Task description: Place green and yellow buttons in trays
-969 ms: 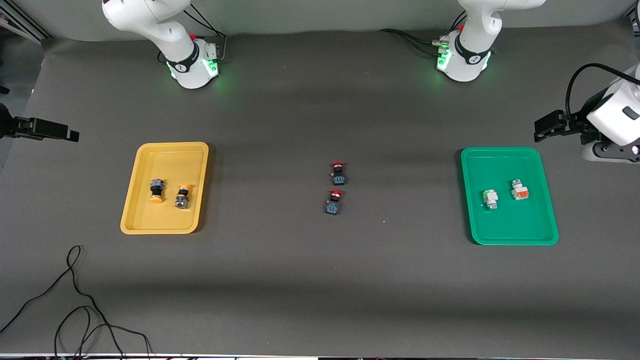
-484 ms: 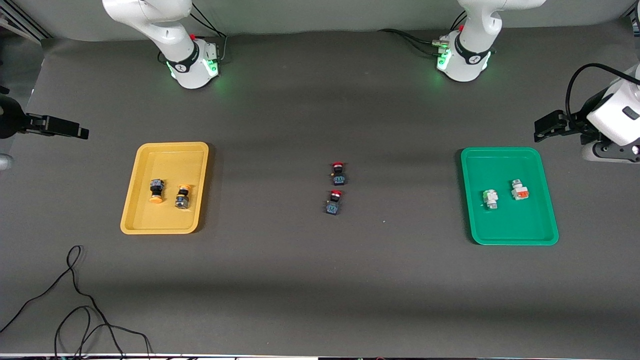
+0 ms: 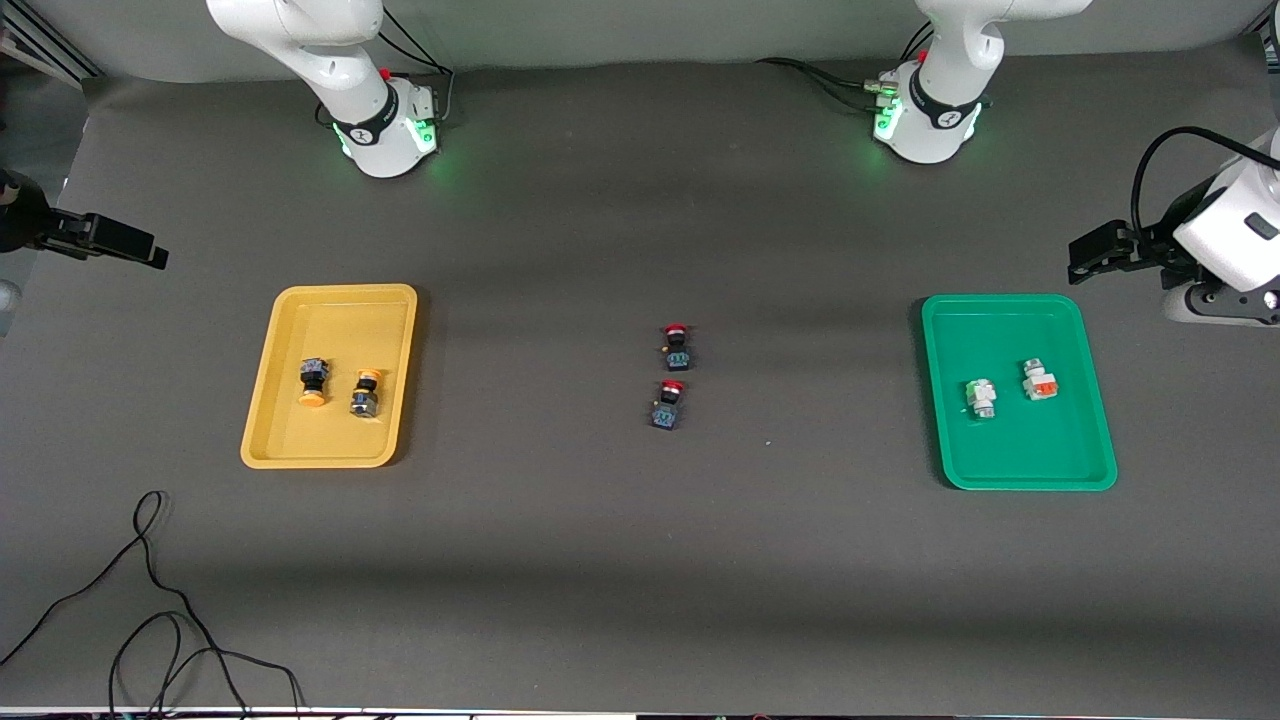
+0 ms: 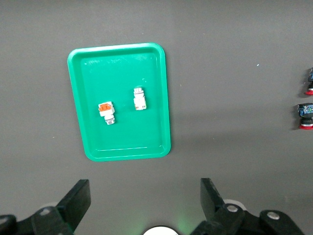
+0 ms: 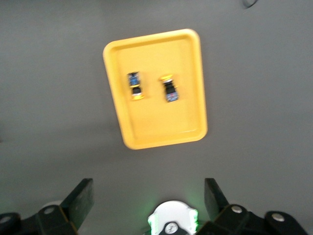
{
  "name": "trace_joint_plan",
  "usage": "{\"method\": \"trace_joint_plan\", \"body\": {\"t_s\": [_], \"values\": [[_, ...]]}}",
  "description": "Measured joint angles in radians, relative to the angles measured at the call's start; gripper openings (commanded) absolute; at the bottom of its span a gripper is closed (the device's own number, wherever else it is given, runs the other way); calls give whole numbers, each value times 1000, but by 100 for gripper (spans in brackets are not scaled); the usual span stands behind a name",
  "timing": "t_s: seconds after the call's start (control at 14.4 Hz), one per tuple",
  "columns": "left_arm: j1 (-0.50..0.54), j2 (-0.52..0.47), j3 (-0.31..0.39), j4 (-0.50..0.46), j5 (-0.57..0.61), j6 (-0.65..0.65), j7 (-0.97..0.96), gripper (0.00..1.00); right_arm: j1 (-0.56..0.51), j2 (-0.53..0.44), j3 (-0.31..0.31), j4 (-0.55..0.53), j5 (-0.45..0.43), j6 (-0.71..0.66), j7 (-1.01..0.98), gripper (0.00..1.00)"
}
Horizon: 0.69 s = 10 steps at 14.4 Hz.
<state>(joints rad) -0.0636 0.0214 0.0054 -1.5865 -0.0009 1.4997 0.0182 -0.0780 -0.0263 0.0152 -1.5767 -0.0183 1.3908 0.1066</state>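
The left end effector (image 3: 1085,258) is open and empty. It hangs over the bench (image 3: 640,560) at the left arm's end, just off the green tray's 1 o'clock corner. The right end effector (image 3: 140,252) is also open and empty, with its jaws spread wide. It hangs over the right arm's end of the bench, at 10 o'clock from the yellow tray.

Clock reference, front view: 12 o'clock points to the arm bases and 6 o'clock to the front camera.

**Yellow tray** (image 3: 340,320)
- Position: 9 o'clock from bench centre, toward the right arm's end.
- Contents: two black-bodied buttons with orange-yellow caps, lying on their sides and close together but apart. One yellow-cap button (image 3: 313,382) has its cap toward 6 o'clock. The second yellow-cap button (image 3: 366,393) has its cap toward 12 o'clock.

**Green tray** (image 3: 1000,330)
- Position: 3 o'clock from bench centre, toward the left arm's end.
- Contents: the green-marked white button (image 3: 981,398) and the orange-red-marked white button (image 3: 1039,380), lying apart from each other.

**Bench centre**
- Two red-cap buttons, one (image 3: 677,347) at 12 o'clock from the other (image 3: 667,405), lie directly on the bench, well apart from both trays.

**Bench, 7 o'clock corner**
- A loose black cable (image 3: 150,600) lies here.
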Motion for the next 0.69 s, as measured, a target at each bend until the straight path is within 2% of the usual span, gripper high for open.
{"method": "trace_joint_plan", "body": {"t_s": [0.35,0.69], "values": [[0,0,0,0,0,0,0,100,0,-31,10,15,-24,131,0,100],[0,0,0,0,0,0,0,100,0,-58,27,63,-21,90,0,100]]}}
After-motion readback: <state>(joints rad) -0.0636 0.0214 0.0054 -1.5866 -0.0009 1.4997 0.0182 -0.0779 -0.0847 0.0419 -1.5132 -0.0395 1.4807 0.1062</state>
